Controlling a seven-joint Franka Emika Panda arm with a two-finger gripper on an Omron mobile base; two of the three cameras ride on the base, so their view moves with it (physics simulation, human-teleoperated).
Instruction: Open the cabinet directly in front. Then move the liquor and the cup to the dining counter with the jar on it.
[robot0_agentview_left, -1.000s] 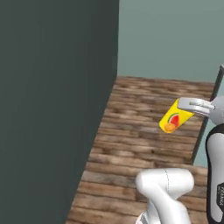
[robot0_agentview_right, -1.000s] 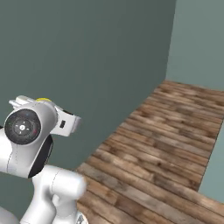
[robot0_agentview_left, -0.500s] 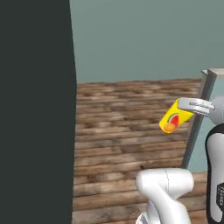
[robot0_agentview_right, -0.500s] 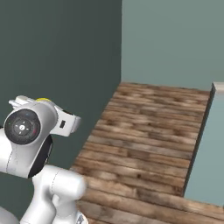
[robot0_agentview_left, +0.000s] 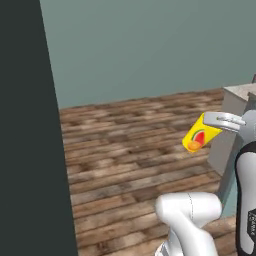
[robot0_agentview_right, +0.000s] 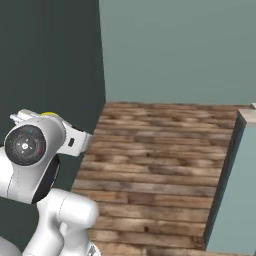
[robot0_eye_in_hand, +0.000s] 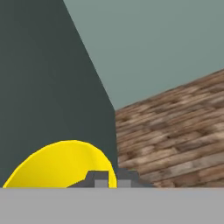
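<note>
My gripper (robot0_agentview_left: 219, 120) is shut on the cup (robot0_agentview_left: 199, 137), a small yellow cup with a red-orange mark, and holds it tilted in the air above the wooden floor. In the hand view the cup's yellow rim (robot0_eye_in_hand: 61, 164) bulges up at the bottom left, just beside my gripper (robot0_eye_in_hand: 109, 178). A sliver of the cup (robot0_agentview_right: 49, 115) peeks over the hand in the right base view. The cabinet, the liquor and the jar are out of view. A pale-topped counter end (robot0_agentview_left: 239, 93) shows at the right; I cannot tell whether it is the dining counter.
A tall dark panel (robot0_agentview_left: 25, 130) stands close on the left. A grey-green wall (robot0_agentview_left: 150, 45) closes the back. Wooden floor (robot0_agentview_right: 160, 160) stretches ahead. The counter's grey-green side (robot0_agentview_right: 235, 195) rises at the right.
The whole picture has shifted, so the base has turned: the dark panel slid left, more back wall and floor show, and the counter end came in at the right. The cup stays gripped.
</note>
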